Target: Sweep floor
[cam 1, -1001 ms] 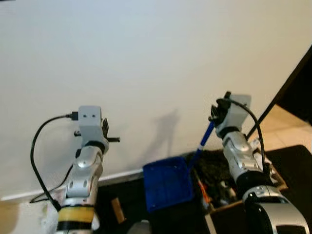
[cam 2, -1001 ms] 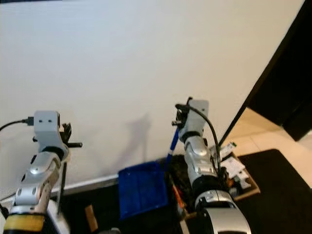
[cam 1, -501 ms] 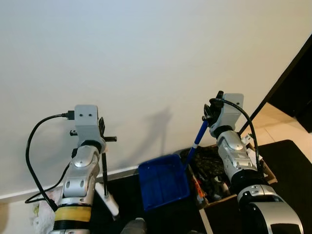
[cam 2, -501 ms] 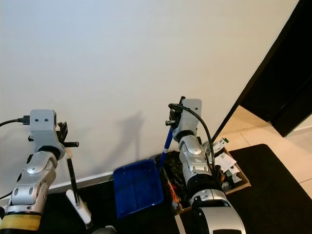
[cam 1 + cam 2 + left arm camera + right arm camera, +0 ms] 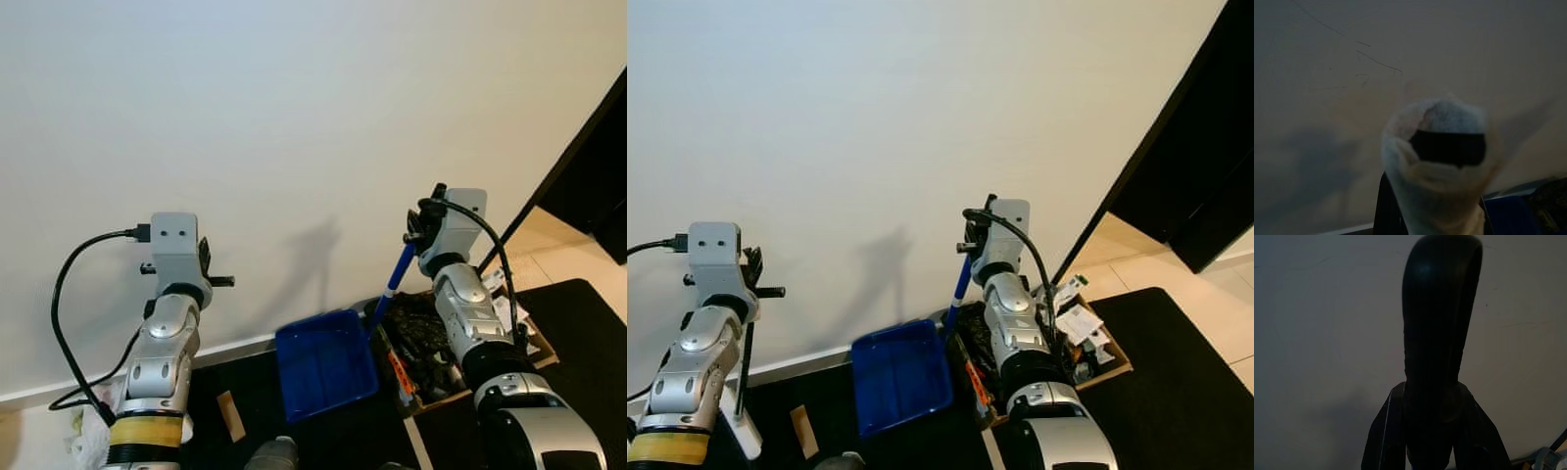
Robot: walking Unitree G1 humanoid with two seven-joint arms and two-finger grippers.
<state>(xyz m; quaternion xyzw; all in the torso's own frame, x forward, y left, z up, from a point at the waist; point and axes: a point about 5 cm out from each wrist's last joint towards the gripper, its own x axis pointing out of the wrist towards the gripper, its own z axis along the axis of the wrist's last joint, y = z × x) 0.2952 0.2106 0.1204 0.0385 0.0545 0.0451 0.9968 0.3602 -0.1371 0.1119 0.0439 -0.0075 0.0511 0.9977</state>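
My left gripper [image 5: 204, 276] is raised in front of the white wall and is shut on the top of a broom handle [image 5: 746, 357], a thin black rod that hangs down to a white head [image 5: 744, 432] near the floor. In the left wrist view the handle's white wrapped end [image 5: 1442, 161] sits between the fingers. My right gripper [image 5: 422, 225] is shut on the blue dustpan handle [image 5: 391, 288]. The blue dustpan [image 5: 326, 361] rests tilted at the foot of the wall. The dark handle loop [image 5: 1440, 328] stands up between the right fingers.
A cardboard box [image 5: 529, 345] with dark debris and papers sits on the floor by my right arm. A black mat [image 5: 588, 323] lies below it. A scrap of cardboard [image 5: 230, 416] and a white bag [image 5: 86, 443] lie at lower left. A dark doorway [image 5: 593, 176] opens at right.
The view shifted slightly a second ago, then held. Since half a second ago the broom's lower end has swung to the left, closer to my left arm. The dustpan has barely shifted.
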